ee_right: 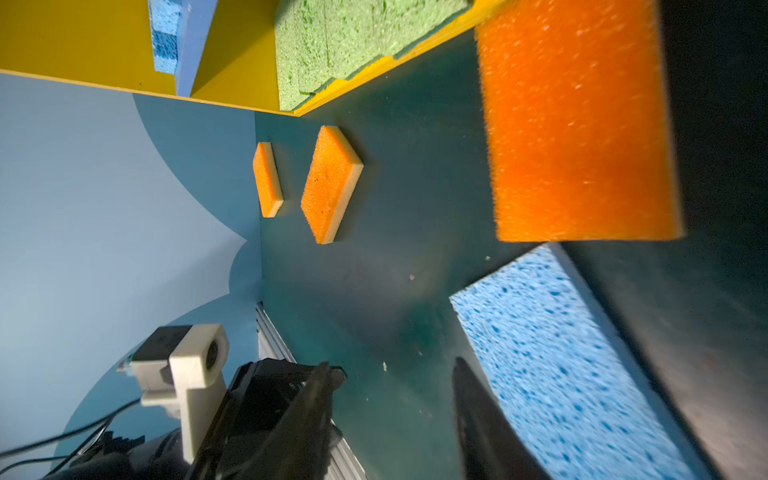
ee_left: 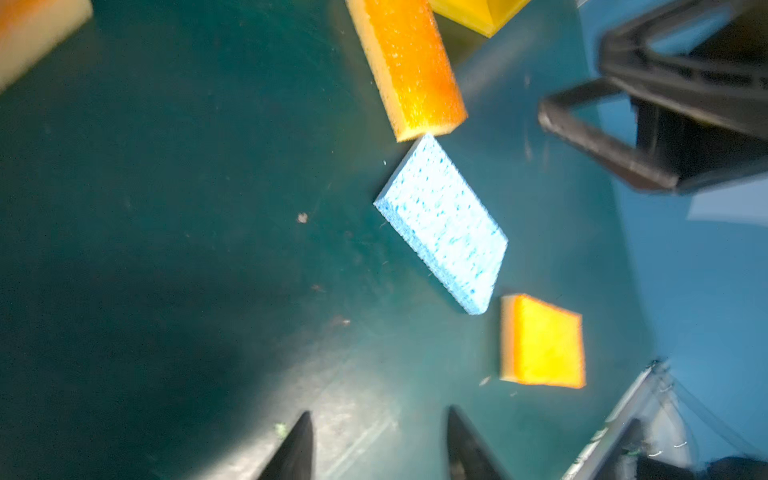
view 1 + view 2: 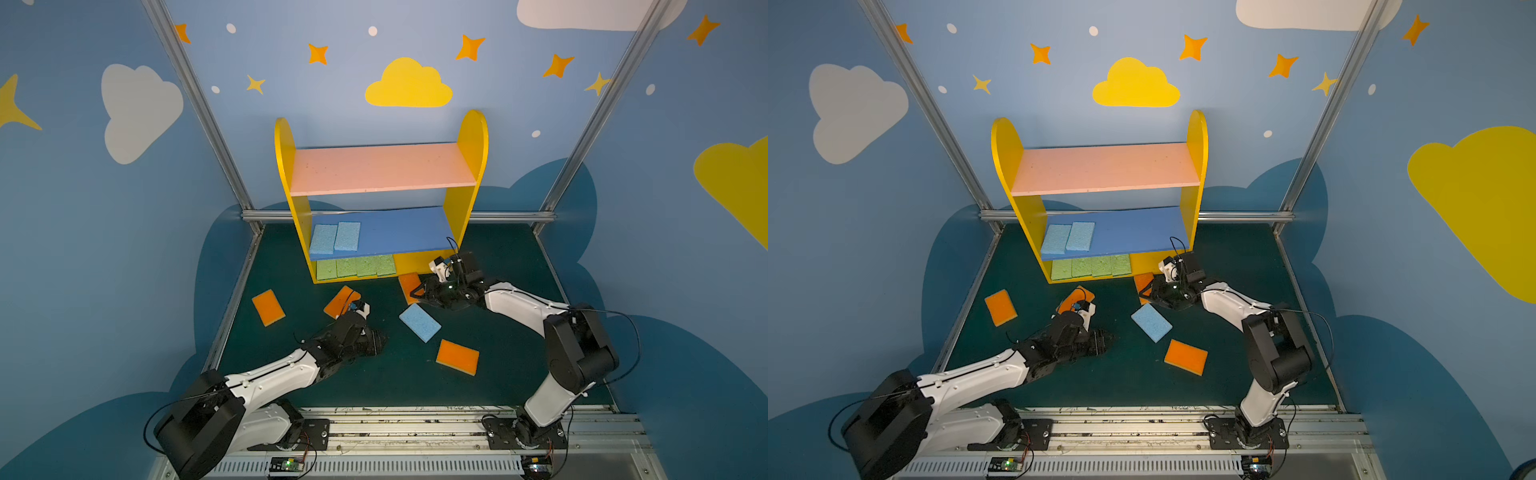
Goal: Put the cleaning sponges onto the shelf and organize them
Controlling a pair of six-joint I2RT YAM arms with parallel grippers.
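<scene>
The shelf stands at the back. Two light blue cleaning sponges lie on its blue board and several green ones on the bottom board. The pink board is bare. Several orange sponges lie on the mat, one right in front of the shelf. A light blue sponge lies mid-mat. My right gripper is open and empty, beside that blue sponge and near the orange one. My left gripper is open and empty, low over bare mat, short of the blue sponge.
Other orange sponges lie at the left, behind the left wrist and at the front right. Blue walls and metal posts close in the dark green mat. A metal rail runs along the front.
</scene>
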